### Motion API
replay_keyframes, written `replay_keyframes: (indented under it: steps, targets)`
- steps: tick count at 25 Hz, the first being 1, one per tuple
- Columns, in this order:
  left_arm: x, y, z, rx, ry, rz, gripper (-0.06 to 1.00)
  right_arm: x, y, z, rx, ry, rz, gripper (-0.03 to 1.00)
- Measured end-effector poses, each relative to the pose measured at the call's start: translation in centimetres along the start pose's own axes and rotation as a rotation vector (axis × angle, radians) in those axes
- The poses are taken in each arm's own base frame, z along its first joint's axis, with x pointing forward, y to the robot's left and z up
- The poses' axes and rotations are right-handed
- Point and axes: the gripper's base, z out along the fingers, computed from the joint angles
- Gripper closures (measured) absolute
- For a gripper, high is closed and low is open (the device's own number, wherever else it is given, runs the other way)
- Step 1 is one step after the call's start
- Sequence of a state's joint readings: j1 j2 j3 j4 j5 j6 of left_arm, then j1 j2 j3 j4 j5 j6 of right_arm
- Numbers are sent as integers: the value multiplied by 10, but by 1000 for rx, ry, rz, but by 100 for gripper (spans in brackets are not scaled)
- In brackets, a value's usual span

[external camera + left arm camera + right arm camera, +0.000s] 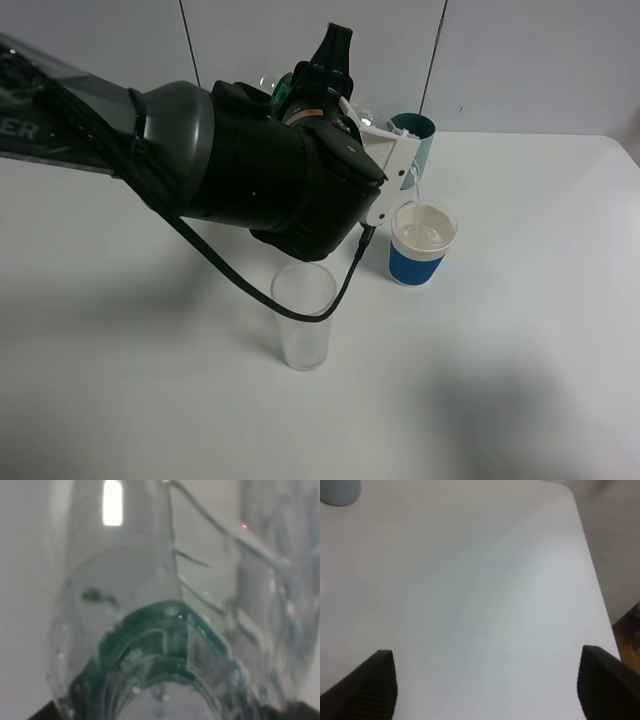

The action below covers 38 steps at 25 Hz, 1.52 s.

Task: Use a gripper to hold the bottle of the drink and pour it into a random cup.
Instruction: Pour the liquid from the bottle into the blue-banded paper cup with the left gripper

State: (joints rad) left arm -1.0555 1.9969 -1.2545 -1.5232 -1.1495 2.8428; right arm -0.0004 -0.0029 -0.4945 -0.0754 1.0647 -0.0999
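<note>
The bulky black left arm (250, 170) reaches in from the far left toward the white cup with the blue band (422, 245), and a black cable (250, 285) loops beneath it. The left gripper (318, 78), up and to the left of the cup, is clenched on the bottle of the drink (288, 88). The bottle lies tipped over with its neck toward the cup. In the left wrist view the bottle (160, 630) fills the picture, with clear ribbed plastic and the green label close to the lens. A white angular bracket (395, 165) juts out just above the cup's rim.

A thin stream (419, 190) of clear liquid drops into the cup, where it ripples inside. The tall clear glass (304, 315) stands upright below and to the left of the cup, apart from it. The teal cup (418, 135) stands behind the cup, partly hidden by the bracket. All three stand on the white table (520, 350).

The right gripper (487, 685) appears only in its own wrist view, released. Its two dark ribbed fingers (375, 687) are spread wide over bare table (470, 580) with nothing between them. Its place relative to the cup cannot be told.
</note>
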Motion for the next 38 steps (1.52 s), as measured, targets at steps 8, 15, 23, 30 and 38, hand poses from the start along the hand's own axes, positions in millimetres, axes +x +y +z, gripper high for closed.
replay_keyframes:
  steps: [8,15,23,30,38]
  targets:
    - [0,0,0,-3,1,1,48,0,0,0,0,0,0,23]
    - [0,1,0,-8,4,3,48,0,0,0,0,0,0,23]
    - [0,1,0,-11,3,5,48,0,0,0,0,0,0,23]
    - [0,3,0,-31,-3,35,48,0,0,0,0,0,0,23]
    - [0,3,0,-31,-2,62,48,0,0,0,0,0,0,23]
